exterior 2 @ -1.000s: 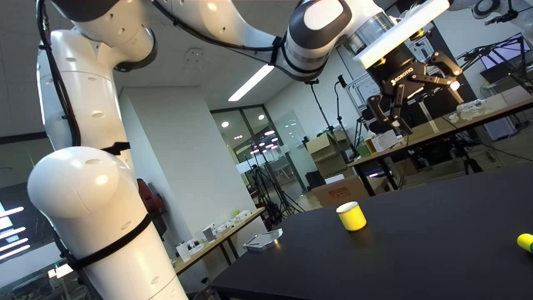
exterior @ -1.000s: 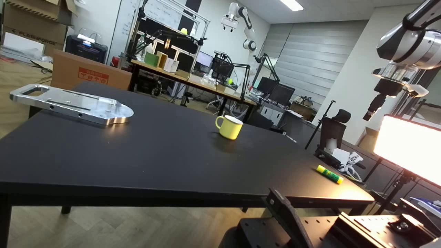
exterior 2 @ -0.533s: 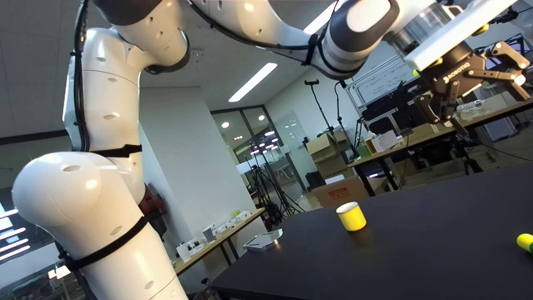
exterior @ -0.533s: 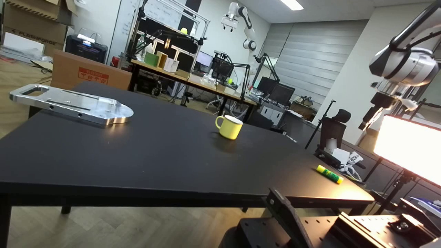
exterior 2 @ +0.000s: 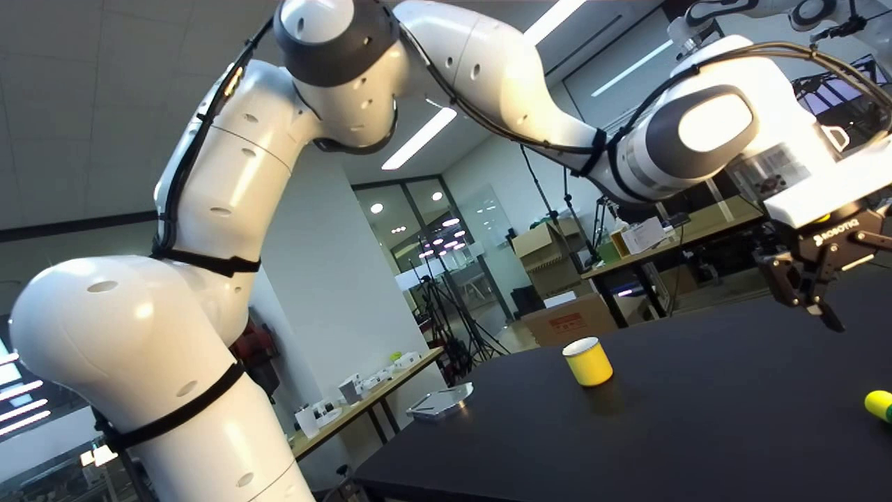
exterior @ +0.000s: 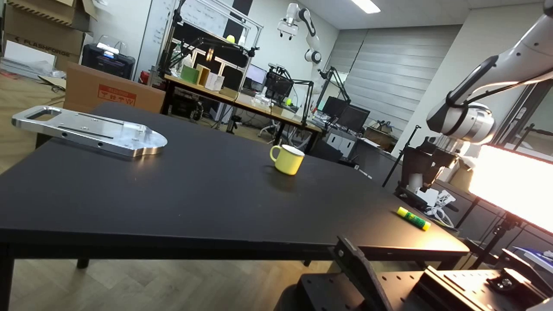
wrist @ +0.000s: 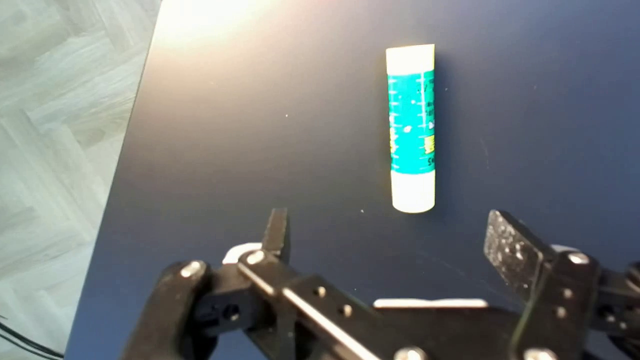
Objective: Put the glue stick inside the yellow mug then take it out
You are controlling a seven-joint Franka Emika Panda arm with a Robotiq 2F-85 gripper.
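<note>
The glue stick (exterior: 414, 218) lies on its side near the table's right end in an exterior view. Only its yellow end (exterior 2: 879, 404) shows at the right border in an exterior view. In the wrist view the glue stick (wrist: 412, 125) has a green label and pale ends. The yellow mug (exterior: 288, 160) stands upright on the table; it also shows in an exterior view (exterior 2: 589, 362) and is out of the wrist view. My gripper (wrist: 387, 222) is open and empty above the table. In the wrist view the glue stick lies ahead of the gap between its fingers, apart from them.
A silver metal plate (exterior: 95, 129) lies at the far end of the black table (exterior: 207, 194). A bright light panel (exterior: 514, 188) stands beyond the table's right end. A black metal bracket (exterior: 360, 272) is in front of the table. The table edge shows in the wrist view.
My arm has swung over toward the glue stick and come down, so the gripper is lower and closer to the table. The glue stick and the yellow mug have not moved.
</note>
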